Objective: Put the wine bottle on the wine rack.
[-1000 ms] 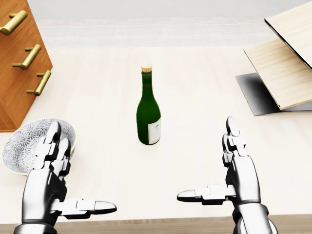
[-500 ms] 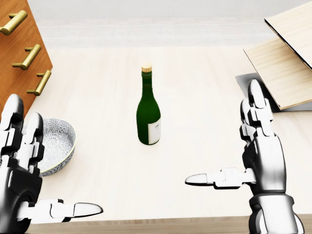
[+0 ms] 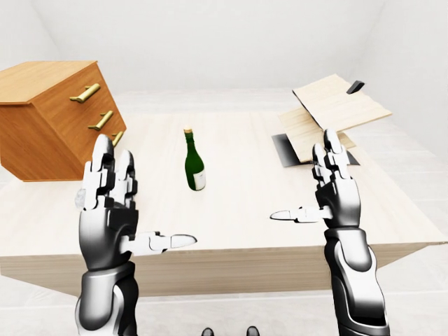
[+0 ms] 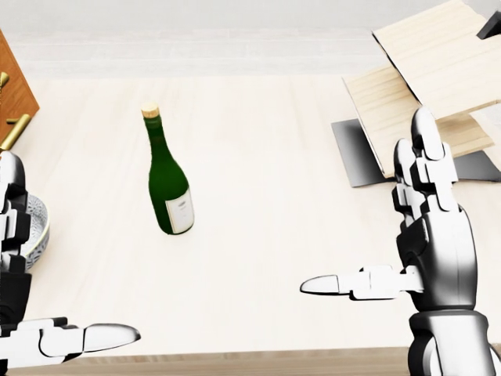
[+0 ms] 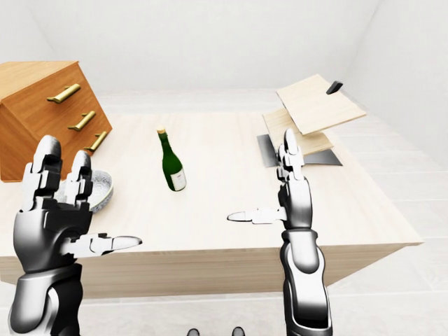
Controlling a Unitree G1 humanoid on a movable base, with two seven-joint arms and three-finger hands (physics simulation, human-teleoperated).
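wine bottle point(image 4: 170, 185): green, corked, upright on table | wine rack point(image 3: 334, 110): tilted light-wood boards, table's right

Illumination is bright, even and diffuse across all three views; no single source is identifiable. The pale tabletop point(image 4: 258, 141) and white surroundings run near overexposure, with low contrast between them. Cast shadows are faint to nil: the wine bottle point(image 4: 169, 188) shows almost none at its base. Soft highlights run along the bottle's green glass and the metallic right hand point(image 4: 434, 243) and left hand point(image 3: 112, 210). Rendering is sharp throughout, with no blur. Eye views show wide-angle perspective stretch toward the edges.
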